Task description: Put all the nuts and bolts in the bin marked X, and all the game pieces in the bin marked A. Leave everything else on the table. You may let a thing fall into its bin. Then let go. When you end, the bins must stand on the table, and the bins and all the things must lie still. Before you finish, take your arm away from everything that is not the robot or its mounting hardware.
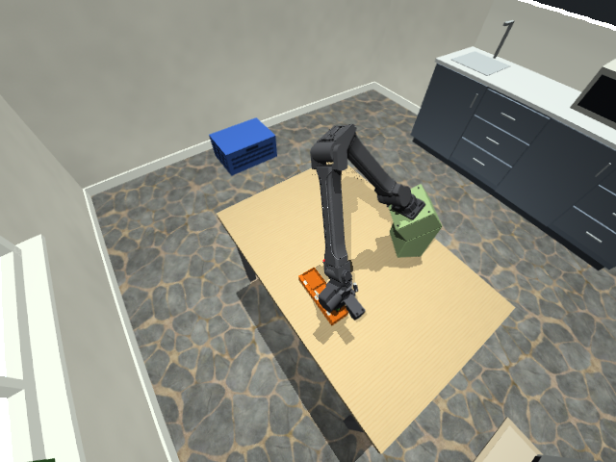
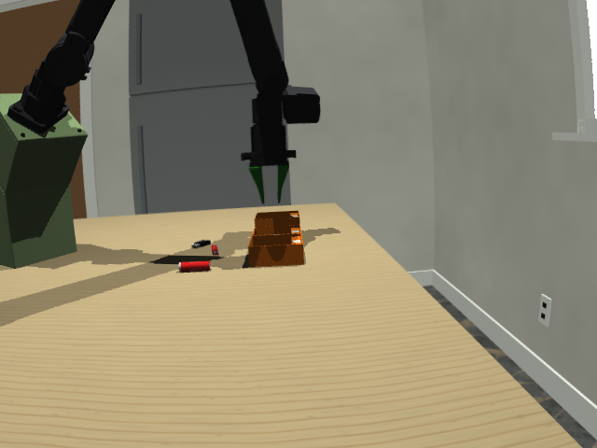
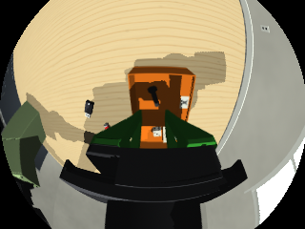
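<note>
The wooden table (image 2: pixel 337 361) carries everything. The green pedestal (image 2: pixel 34 192) holding the arm (image 1: pixel 330 218) stands well apart from the orange bins (image 2: pixel 275 253), on the side away from the wall. There seem to be two bins, set end to end and touching. The white label on the far bin shows an X, so the near one must be A.

The gripper (image 2: pixel 270 197) hangs straight above the bins' far end. Its green fingers are partly apart with a plain gap, and nothing is between them.

Three loose things lie near the bins on the pedestal side:
- One red cylinder (image 2: pixel 193 266). It is probably light and stiff and likely to roll, so it is best pinched across its middle.
- One small black piece (image 2: pixel 201 243). It looks like a USB stick, hard and slippery, and is best taken across its body.
- One tiny red piece (image 2: pixel 215 249), possibly a game piece.

One dark bolt-like piece (image 3: pixel 152 95) already lies inside a bin.
</note>
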Robot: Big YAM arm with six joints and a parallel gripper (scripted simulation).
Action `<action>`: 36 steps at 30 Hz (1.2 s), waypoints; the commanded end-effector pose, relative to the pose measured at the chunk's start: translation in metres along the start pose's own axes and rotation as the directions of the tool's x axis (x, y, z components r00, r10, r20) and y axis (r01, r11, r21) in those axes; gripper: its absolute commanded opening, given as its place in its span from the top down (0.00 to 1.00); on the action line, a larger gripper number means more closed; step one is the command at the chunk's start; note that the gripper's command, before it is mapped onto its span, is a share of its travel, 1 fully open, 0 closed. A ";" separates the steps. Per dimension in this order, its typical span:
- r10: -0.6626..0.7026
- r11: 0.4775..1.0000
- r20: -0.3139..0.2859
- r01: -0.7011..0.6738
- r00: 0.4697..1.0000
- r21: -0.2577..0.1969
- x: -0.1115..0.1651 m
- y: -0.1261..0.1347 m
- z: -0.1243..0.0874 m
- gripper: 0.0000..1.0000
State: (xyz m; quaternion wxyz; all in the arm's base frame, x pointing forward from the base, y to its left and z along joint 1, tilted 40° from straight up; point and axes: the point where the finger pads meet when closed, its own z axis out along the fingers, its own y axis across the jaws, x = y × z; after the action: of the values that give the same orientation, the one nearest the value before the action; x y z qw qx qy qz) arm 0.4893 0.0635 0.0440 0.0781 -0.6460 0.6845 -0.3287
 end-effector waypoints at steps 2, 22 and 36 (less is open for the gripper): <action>0.002 1.000 0.015 -0.002 1.000 0.023 -0.006 -0.005 -0.023 0.00; 0.022 0.998 0.027 -0.023 0.999 0.050 -0.007 -0.022 -0.102 0.00; 0.025 0.998 0.032 -0.027 0.999 0.052 -0.007 -0.022 -0.152 0.00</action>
State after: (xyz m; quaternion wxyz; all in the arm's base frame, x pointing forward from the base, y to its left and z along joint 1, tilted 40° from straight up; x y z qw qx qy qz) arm 0.4200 0.1010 0.1311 0.0703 -0.6509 0.6811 -0.3278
